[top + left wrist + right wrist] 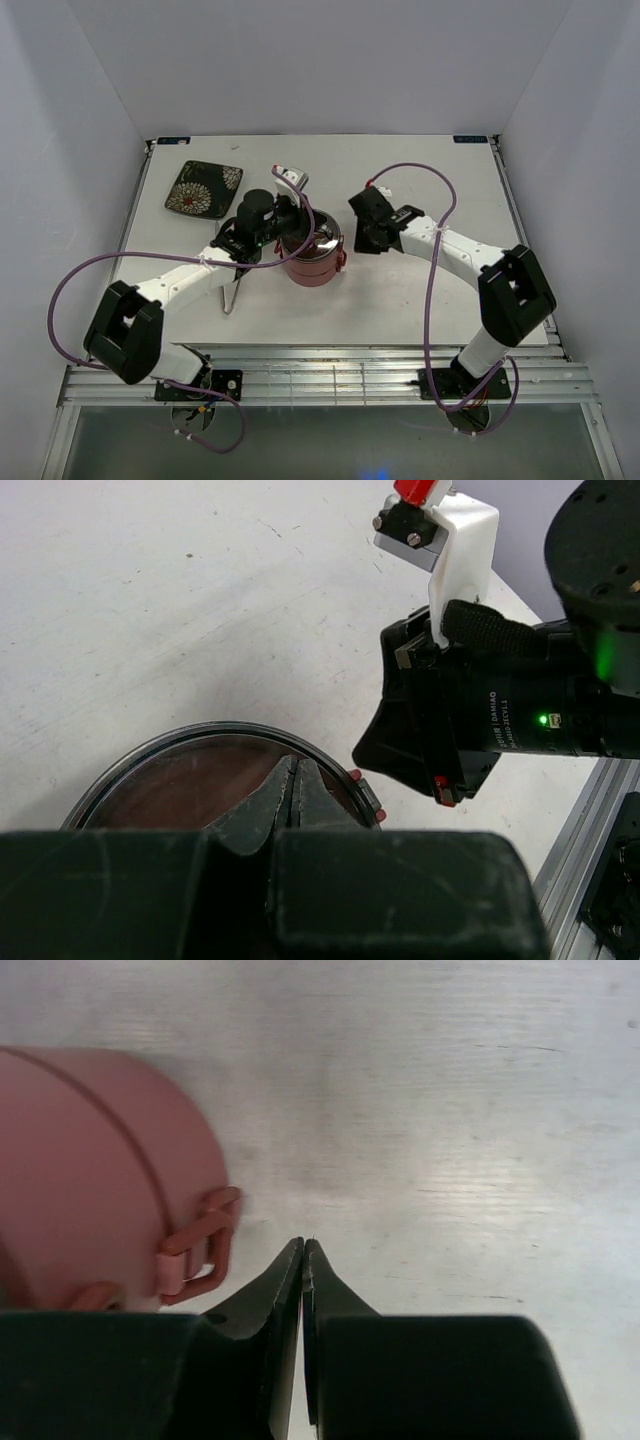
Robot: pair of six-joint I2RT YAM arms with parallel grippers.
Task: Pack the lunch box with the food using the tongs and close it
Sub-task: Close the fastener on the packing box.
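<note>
The lunch box (312, 258) stands stacked in the middle of the table (420, 300), its grey lid (190, 770) on top. The left gripper (293, 780) hangs just over that lid, jaws clenched together with nothing visible between them. The right gripper (302, 1252), also clenched and empty, sits low just beside the box's side handle (200, 1245). The tongs (233, 293) lie apart on the table, under the left arm.

I'd worry about the lid: an off-centre push from those closed tips could slide or tilt it, and a sideways nudge at the handle might shove the whole stack.
</note>
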